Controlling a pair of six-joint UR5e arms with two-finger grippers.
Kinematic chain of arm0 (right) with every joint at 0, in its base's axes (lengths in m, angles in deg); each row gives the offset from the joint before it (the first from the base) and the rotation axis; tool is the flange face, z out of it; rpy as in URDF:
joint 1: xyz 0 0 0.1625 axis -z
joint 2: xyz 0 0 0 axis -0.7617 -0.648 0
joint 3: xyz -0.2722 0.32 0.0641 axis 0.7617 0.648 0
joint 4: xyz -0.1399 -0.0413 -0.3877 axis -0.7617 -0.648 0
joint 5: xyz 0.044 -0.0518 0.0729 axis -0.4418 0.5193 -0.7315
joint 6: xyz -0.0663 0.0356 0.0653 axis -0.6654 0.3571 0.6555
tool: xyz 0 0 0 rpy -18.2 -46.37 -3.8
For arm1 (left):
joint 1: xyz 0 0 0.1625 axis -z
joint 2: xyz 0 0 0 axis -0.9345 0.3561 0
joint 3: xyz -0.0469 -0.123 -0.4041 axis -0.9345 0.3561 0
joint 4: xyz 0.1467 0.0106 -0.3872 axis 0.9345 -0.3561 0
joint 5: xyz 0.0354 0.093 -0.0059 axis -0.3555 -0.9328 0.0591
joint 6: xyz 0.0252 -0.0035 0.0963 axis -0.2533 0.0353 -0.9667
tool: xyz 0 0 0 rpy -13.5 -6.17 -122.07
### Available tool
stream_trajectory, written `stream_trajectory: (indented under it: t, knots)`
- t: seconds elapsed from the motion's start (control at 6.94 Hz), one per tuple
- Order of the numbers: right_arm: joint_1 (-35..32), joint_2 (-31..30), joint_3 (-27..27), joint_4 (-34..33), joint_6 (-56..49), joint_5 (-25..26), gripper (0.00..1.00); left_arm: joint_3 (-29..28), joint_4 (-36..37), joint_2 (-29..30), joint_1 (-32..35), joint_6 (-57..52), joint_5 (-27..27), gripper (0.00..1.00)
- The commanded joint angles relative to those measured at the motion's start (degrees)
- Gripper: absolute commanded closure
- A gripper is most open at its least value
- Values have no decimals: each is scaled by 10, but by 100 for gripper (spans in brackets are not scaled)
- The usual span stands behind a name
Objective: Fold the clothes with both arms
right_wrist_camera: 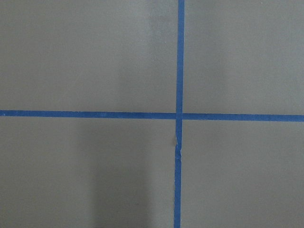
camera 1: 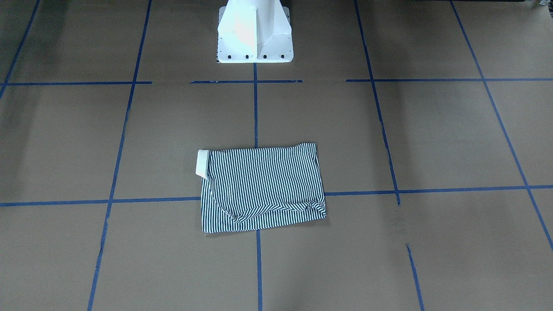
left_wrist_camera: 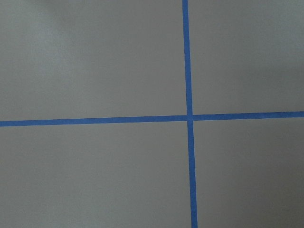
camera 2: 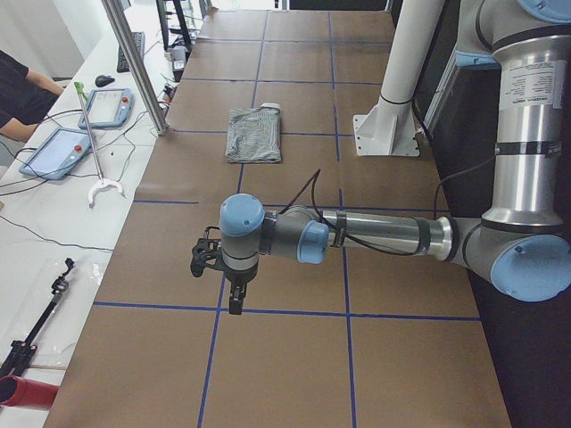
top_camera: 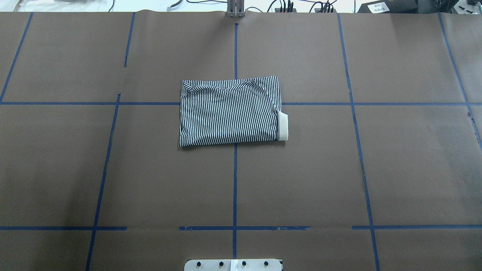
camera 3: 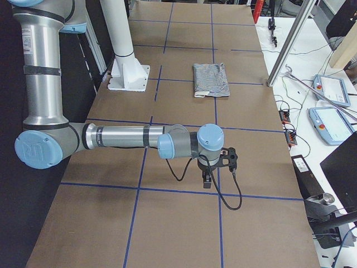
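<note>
Brown table (top_camera: 150, 169): polo shirt (top_camera: 229, 113) folded, apparently finished; my left gripper (camera 2: 235, 305) and right gripper (camera 3: 206, 181) hang clear, both open

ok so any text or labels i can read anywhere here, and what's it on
Nothing reads clearly.
White sticker on the left arm: print too small.
White label on the black box, overhead view: blurred.
Mark on the right arm's blue joint cap: illegible logo.
Striped shirt: no lettering visible.

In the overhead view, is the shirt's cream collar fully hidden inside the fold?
No, the cream collar pokes out at the right edge of the shirt.
</note>
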Motion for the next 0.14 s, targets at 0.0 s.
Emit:
stream_trajectory:
  t: [0.0]
  knots:
    - [0,0,-1,0,0,-1,0,0,-1,0,0,0,0,0]
